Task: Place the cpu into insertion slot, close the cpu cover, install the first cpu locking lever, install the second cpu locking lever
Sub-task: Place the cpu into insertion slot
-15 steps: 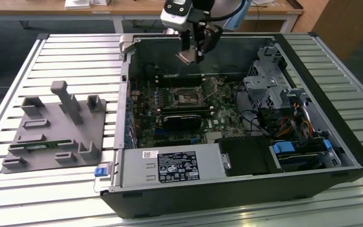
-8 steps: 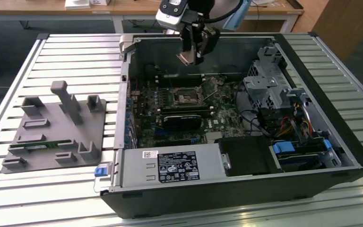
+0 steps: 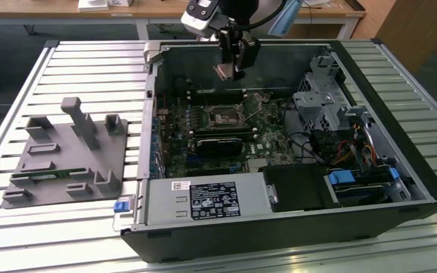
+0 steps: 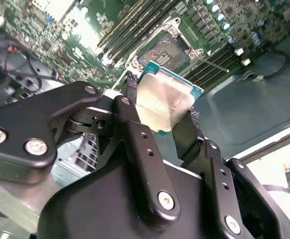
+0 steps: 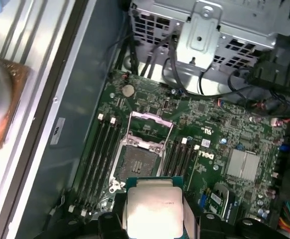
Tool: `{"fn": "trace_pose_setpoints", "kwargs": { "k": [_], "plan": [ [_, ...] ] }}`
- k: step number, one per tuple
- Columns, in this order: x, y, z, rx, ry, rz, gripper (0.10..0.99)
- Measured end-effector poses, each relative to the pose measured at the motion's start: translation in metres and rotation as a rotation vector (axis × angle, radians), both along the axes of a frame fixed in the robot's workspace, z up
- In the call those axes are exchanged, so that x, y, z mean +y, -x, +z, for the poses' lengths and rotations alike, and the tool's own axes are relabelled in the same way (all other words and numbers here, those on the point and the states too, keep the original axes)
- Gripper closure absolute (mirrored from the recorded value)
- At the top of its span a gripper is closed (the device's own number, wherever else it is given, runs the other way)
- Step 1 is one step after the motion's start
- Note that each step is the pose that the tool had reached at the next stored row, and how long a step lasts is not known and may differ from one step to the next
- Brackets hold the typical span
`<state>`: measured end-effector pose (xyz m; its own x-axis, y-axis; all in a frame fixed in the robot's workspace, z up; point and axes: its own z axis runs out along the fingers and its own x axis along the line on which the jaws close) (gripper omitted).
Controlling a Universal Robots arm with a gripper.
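Note:
My gripper point(image 3: 229, 70) hangs inside the open computer case, above the motherboard, shut on the cpu point(image 3: 224, 72). In both wrist views the cpu point(image 4: 166, 101) point(image 5: 152, 205) shows its pale metal top, clamped by its edges between the two black fingers point(image 4: 130, 94). The insertion slot point(image 3: 225, 118) point(image 5: 136, 162) point(image 4: 168, 50) lies bare below, its dark pin field exposed. The cpu cover point(image 5: 150, 128) point(image 3: 255, 102) stands swung up at the slot's far edge. The cpu is well above the slot, apart from it.
Memory slots point(image 5: 101, 149) flank the socket on both sides. A metal drive cage point(image 3: 321, 102) and cables point(image 3: 351, 151) fill the case toward the exterior view's right. A black card point(image 3: 218, 142) and the power supply point(image 3: 203, 199) sit nearer. A grey fixture plate point(image 3: 66, 153) lies outside the case.

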<state>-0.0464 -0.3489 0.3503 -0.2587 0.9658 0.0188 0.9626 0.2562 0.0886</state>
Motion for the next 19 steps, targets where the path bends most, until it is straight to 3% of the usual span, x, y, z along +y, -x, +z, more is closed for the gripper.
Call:
{"fn": "trace_pose_setpoints", "kwargs": {
  "k": [9, 19],
  "plan": [
    [0.0001, 0.0000, -0.0077, 0.0000, 0.000, -0.158, 0.553],
    [0.0020, 0.0000, -0.0207, 0.0000, 0.000, -0.179, 0.553]
  ]
}}
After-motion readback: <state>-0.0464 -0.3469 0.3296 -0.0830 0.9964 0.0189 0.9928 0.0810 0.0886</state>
